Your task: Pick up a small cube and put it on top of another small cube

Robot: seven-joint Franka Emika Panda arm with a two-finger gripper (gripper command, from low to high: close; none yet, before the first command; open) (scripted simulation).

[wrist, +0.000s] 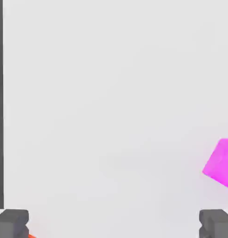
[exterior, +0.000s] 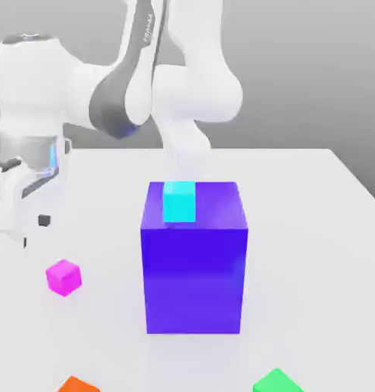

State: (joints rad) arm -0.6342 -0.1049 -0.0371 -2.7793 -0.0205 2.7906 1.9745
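Jaws wide apart, fingertips (wrist: 11, 222) dark grey; magenta cube (wrist: 222, 163) on white worktop (wrist: 111, 93); orange sliver (wrist: 31, 235).

We see arm (exterior: 183, 84): glossy white rounded shells, fat tubular links, dark grey joint collar with blue glint, faint grey lettering on upper link. Tool (wrist: 114, 223): white body, two dark grey blocky fingertips (wrist: 11, 222).
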